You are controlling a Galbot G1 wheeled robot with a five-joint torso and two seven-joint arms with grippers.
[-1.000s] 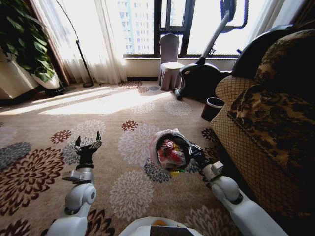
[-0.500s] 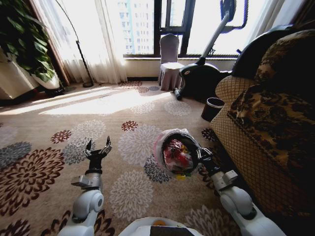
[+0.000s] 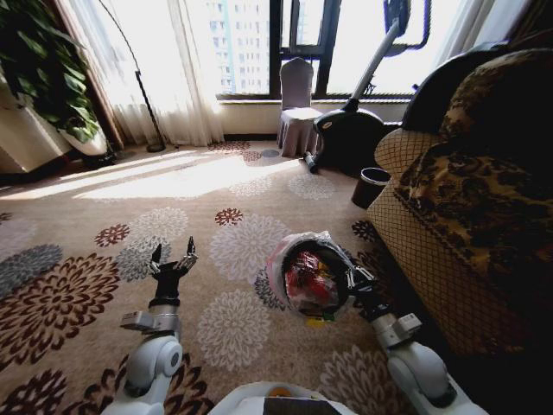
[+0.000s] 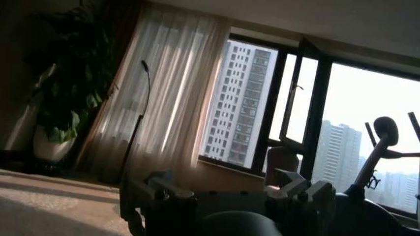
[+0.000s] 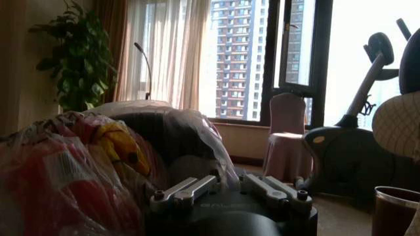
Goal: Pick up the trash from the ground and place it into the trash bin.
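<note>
Lined bin hard against the right gripper, mouth tipped toward the robot.

The trash bin [image 3: 309,277] lies immediately to the inner side of the right gripper [image 3: 356,281], its rim and ruffled liner touching the fingers; whether those fingers are clenched on the rim I cannot tell. The bin leans so its opening faces back toward the robot's head, with red and yellow trash [image 3: 304,282] showing inside (the same wad crowds close beside the gripper in the right wrist view). The left gripper [image 3: 173,259] stands well apart across the carpet [image 3: 78,294], fingers spread, holding nothing. The right arm is by far the nearer.
</note>
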